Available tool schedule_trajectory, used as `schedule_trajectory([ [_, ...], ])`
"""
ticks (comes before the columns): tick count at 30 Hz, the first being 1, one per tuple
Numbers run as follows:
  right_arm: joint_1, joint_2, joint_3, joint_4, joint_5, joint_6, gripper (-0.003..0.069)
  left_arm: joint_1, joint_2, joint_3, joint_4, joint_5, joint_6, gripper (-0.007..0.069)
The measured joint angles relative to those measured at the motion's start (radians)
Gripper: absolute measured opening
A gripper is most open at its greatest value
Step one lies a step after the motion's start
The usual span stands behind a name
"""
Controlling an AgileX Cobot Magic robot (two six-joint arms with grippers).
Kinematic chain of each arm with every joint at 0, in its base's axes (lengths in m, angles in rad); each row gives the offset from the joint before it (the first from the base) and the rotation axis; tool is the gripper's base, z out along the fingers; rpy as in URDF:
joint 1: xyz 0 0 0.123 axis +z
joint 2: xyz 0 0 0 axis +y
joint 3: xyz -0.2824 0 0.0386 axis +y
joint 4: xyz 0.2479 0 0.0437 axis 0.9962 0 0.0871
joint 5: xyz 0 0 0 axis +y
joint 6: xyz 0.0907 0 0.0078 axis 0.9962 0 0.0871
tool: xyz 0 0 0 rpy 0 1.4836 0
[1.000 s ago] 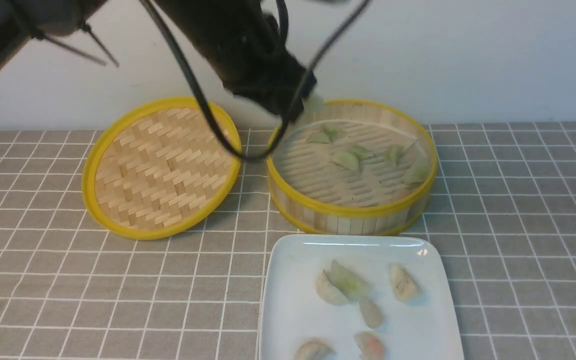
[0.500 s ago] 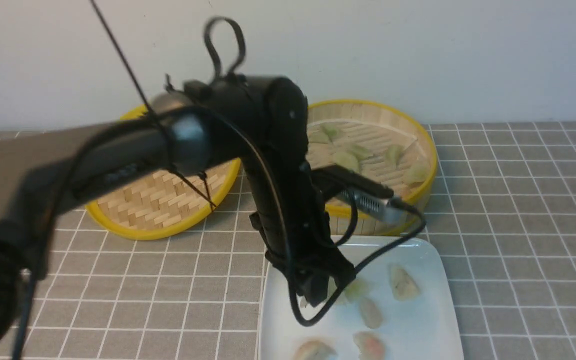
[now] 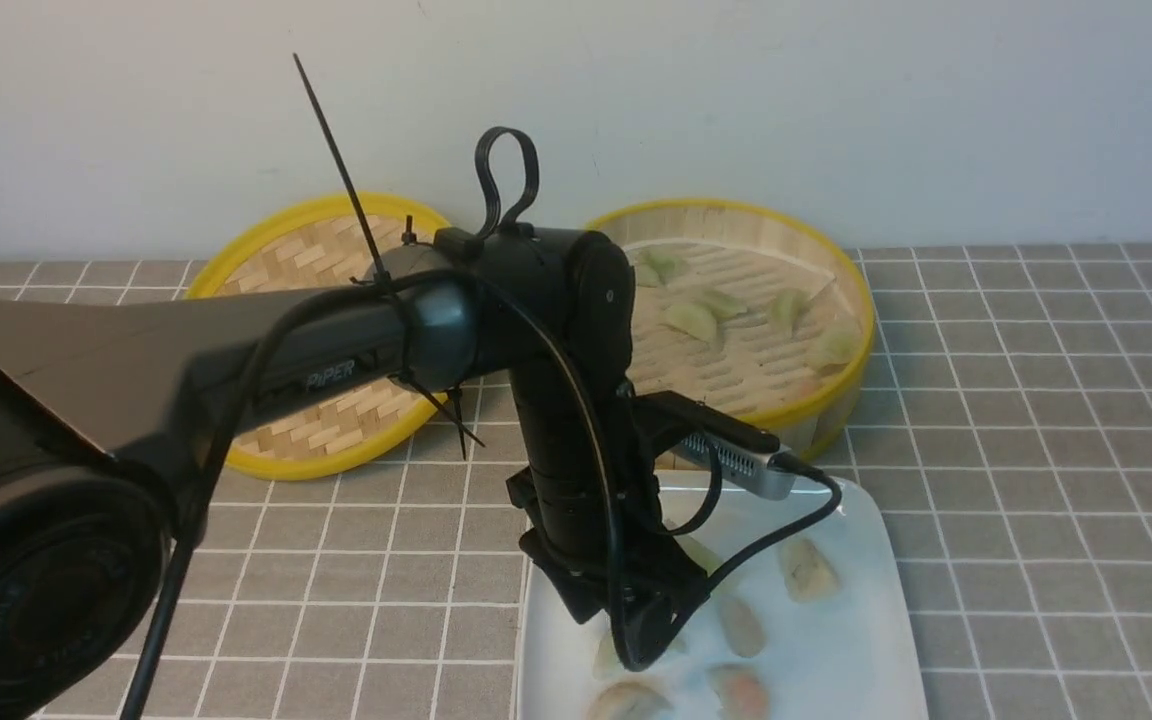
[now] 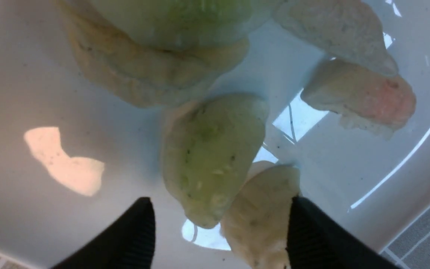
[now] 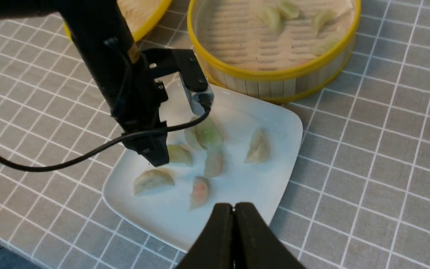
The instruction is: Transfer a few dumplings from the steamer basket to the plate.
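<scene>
My left gripper (image 4: 220, 201) hangs low over the white plate (image 3: 836, 660), open. A pale green dumpling (image 4: 211, 157) lies on the plate between the fingers, beside a whitish dumpling (image 4: 263, 213) that lies against one finger. Several more dumplings (image 5: 200, 190) rest on the plate (image 5: 274, 112). In the right wrist view the left gripper (image 5: 157, 158) stands at the green dumpling (image 5: 179, 154). The steamer basket (image 3: 816, 405) behind the plate holds several green dumplings (image 3: 693, 320). My right gripper (image 5: 233, 204) is shut on nothing, above the plate's near edge.
The flat woven lid (image 3: 336, 250) with a yellow rim lies left of the basket, partly behind my left arm. A grey checked cloth (image 3: 1036, 450) covers the table. A white wall stands close behind the basket and lid. The left arm's cable (image 3: 766, 540) loops over the plate.
The left arm swung from the basket down to the plate with a green dumpling. Its jaws have opened and the dumpling now lies on the plate. The right gripper stays shut.
</scene>
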Motion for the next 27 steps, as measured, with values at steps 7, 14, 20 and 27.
schedule_trajectory([
  [7, 0.000, -0.171, 0.000, -0.032, -0.010, 0.026, -0.0015, 0.000, 0.001, -0.043, -0.001, 0.004, -0.044, 0.0433],
  [14, 0.000, -0.457, 0.077, -0.105, -0.287, 0.105, -0.0015, 0.000, -0.025, -0.135, -0.023, 0.004, -0.051, 0.0053],
  [20, 0.000, -0.661, 0.237, -0.175, -0.565, 0.154, -0.0015, 0.000, -0.156, -0.148, -0.064, 0.012, -0.051, -0.0005],
  [27, 0.000, -0.676, 0.311, -0.196, -0.747, 0.200, -0.0015, -0.001, -0.374, -0.148, -0.025, 0.031, -0.051, -0.0005],
])
